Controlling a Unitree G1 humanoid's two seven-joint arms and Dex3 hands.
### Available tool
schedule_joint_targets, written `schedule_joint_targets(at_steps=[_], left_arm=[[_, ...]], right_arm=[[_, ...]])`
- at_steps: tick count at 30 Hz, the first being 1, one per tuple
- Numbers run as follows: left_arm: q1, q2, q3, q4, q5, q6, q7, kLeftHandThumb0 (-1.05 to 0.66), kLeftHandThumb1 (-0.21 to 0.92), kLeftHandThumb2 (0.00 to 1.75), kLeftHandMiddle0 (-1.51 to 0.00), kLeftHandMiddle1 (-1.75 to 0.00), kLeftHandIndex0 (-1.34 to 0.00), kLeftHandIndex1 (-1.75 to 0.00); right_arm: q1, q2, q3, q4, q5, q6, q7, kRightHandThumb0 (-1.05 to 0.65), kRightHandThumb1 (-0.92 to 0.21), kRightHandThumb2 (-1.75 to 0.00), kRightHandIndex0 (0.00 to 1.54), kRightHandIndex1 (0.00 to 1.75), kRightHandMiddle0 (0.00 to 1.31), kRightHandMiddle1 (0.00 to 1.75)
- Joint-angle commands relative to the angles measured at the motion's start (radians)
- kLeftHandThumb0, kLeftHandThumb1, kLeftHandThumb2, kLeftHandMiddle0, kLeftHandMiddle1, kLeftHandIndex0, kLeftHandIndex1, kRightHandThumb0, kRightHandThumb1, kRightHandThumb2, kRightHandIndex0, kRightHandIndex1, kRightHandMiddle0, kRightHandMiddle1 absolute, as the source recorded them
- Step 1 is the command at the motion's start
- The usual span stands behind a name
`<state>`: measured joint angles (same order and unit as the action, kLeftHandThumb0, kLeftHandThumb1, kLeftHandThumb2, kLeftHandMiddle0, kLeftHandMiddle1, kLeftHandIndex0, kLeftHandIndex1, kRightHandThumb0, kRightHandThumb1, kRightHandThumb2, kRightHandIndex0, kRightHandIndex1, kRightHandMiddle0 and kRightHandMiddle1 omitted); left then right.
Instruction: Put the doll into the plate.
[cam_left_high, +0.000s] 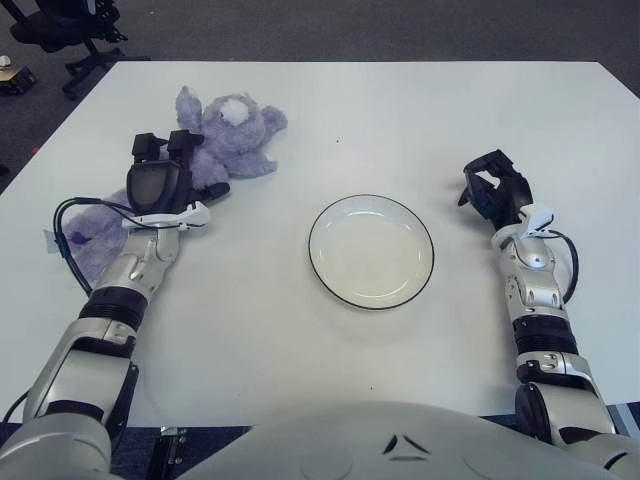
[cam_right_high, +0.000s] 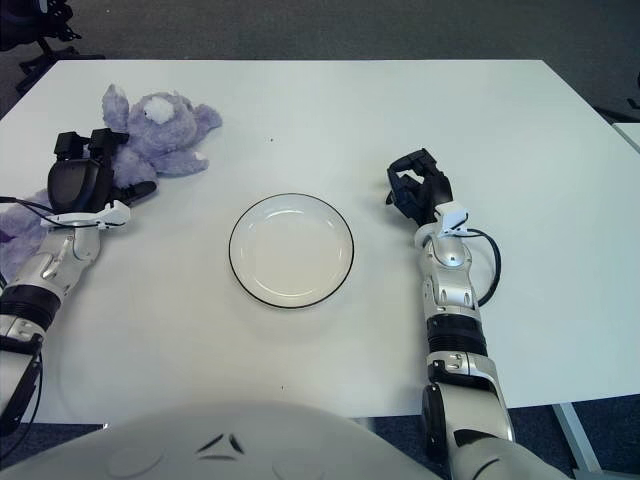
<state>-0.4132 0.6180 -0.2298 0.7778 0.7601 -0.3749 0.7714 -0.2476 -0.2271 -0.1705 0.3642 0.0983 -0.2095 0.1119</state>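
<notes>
A purple plush doll (cam_left_high: 238, 130) lies on the white table at the far left, head toward the back, its lower body stretching toward the left edge. My left hand (cam_left_high: 165, 165) is on the doll's middle, two fingers curled down into the plush and the thumb sticking out to the right. The white plate (cam_left_high: 371, 197) with a dark rim sits empty in the middle of the table, well to the right of the doll. My right hand (cam_left_high: 492, 190) shows to the right of the plate, fingers curled and holding nothing.
A black cable loops from my left forearm (cam_left_high: 70, 225) across the doll's lower part. An office chair (cam_left_high: 60, 25) stands on the floor beyond the table's far left corner.
</notes>
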Motion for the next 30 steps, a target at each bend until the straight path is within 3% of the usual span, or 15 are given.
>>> schedule_joint_targets(at_steps=[1, 10, 12, 15, 21, 30], left_arm=[[0.011, 0.015, -0.052, 0.076, 0.04, -0.025, 0.008, -0.38, 0.68, 0.83, -0.65, -1.75, -0.34, -1.75], [-0.055, 0.045, -0.124, 0.16, 0.089, -0.108, 0.128, -0.38, 0.63, 0.9, -0.67, -1.75, -0.37, -1.75], [-0.074, 0.052, -0.138, 0.173, 0.096, -0.135, 0.151, -0.12, 0.69, 0.67, -0.71, -1.75, -0.51, -1.75], [-0.09, 0.056, -0.151, 0.191, 0.096, -0.153, 0.167, 0.01, 0.73, 0.53, -0.72, -1.75, -0.57, -1.75], [-0.129, 0.071, -0.164, 0.19, 0.1, -0.185, 0.19, 0.09, 0.75, 0.47, -0.72, -1.75, -0.6, -1.75], [-0.18, 0.084, -0.207, 0.195, 0.164, -0.164, 0.285, 0.15, 0.75, 0.48, -0.72, -1.75, -0.6, -1.75]], right_arm=[[0.044, -0.002, 0.005, 0.025, 0.004, 0.047, 0.024, -0.36, -0.92, -0.4, 0.8, 1.75, 0.32, 1.63], [0.044, -0.003, 0.005, 0.016, 0.013, 0.061, 0.034, -0.36, -0.92, -0.4, 0.82, 1.75, 0.33, 1.62], [0.043, -0.003, 0.005, 0.015, 0.014, 0.065, 0.036, -0.36, -0.92, -0.4, 0.82, 1.75, 0.33, 1.62], [0.042, -0.002, 0.006, 0.013, 0.013, 0.069, 0.037, -0.36, -0.92, -0.4, 0.82, 1.75, 0.33, 1.62], [0.04, -0.002, 0.007, 0.015, 0.013, 0.073, 0.041, -0.36, -0.92, -0.39, 0.83, 1.75, 0.34, 1.61], [0.037, -0.005, 0.01, 0.022, 0.011, 0.069, 0.053, -0.36, -0.92, -0.38, 0.83, 1.75, 0.35, 1.6]])
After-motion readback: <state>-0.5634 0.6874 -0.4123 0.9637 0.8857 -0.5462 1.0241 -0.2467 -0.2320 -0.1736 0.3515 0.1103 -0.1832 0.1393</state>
